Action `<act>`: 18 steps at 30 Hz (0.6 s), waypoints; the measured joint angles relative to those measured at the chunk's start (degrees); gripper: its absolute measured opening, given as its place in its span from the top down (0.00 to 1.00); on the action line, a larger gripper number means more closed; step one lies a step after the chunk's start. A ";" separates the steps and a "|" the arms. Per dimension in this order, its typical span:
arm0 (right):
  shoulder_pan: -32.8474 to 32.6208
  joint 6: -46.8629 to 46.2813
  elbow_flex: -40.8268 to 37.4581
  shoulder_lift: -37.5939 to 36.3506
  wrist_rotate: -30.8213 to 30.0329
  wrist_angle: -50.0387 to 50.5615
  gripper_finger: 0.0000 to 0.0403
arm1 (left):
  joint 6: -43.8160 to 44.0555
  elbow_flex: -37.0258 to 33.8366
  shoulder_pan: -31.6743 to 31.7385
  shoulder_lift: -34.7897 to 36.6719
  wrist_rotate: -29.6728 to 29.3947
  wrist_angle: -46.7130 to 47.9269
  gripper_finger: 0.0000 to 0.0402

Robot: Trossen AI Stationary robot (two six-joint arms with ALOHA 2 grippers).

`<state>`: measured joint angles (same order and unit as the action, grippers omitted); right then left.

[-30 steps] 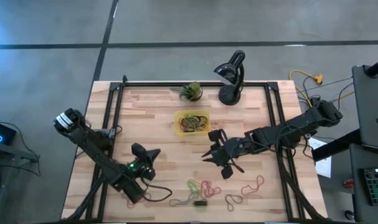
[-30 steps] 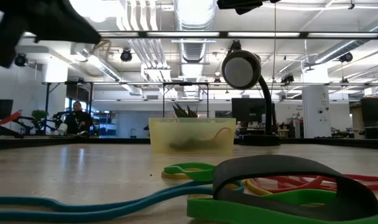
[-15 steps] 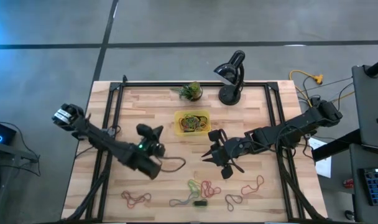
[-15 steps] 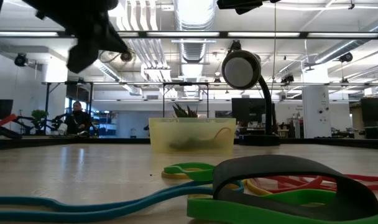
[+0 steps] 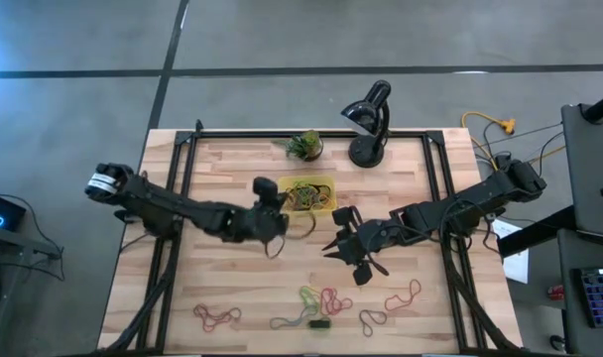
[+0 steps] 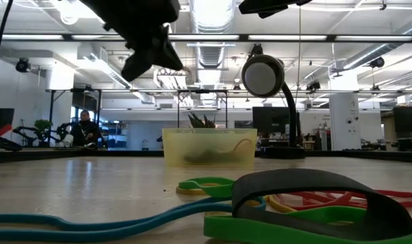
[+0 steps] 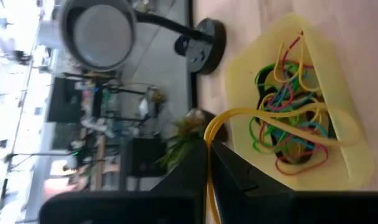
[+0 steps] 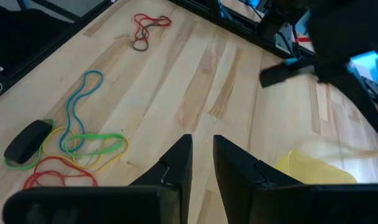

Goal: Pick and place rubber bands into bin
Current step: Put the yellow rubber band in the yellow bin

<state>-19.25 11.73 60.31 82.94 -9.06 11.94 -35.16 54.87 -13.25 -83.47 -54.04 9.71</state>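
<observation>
My left gripper point(image 5: 279, 206) hovers just left of the bin point(image 5: 329, 180) and is shut on a yellow rubber band point(image 7: 270, 114). The bin is a shallow translucent-yellow tray with several coloured bands point(image 7: 288, 127) inside. My right gripper point(image 5: 341, 243) hangs over the table's middle, right of the bin, open with nothing between its fingers point(image 8: 201, 152). More rubber bands point(image 5: 321, 297) lie loose near the front edge: green, red, blue and a dark ring point(image 6: 314, 196). My left gripper pinches the yellow band between its two shut fingers at one point of the loop point(image 7: 207, 134). The fingers come from the table's left, slanting slightly down. The free loop arcs out past the fingertips over the bin point(image 7: 357, 168). Whether it touches the bin I cannot tell.
A black desk lamp point(image 5: 369, 119) and a small potted plant point(image 5: 304, 146) stand at the far edge behind the bin. Red bands lie at the front left point(image 5: 217, 315) and front right point(image 5: 401, 295). Black frame rails run along the table's sides.
My left gripper has swung from the near-left part of the table toward the far right, up to the bin, rising a little while its wrist turned. It has stayed shut on the band, which has trailed along, lifted off the table.
</observation>
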 joint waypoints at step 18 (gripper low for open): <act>0.00 -0.17 0.00 0.00 0.00 0.07 0.86 | -1.77 -0.31 18.84 -1.38 30.36 -2.35 1.00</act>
<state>-19.25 11.55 60.31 82.94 -9.06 12.01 -36.93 54.57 5.59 -84.85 -23.69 7.36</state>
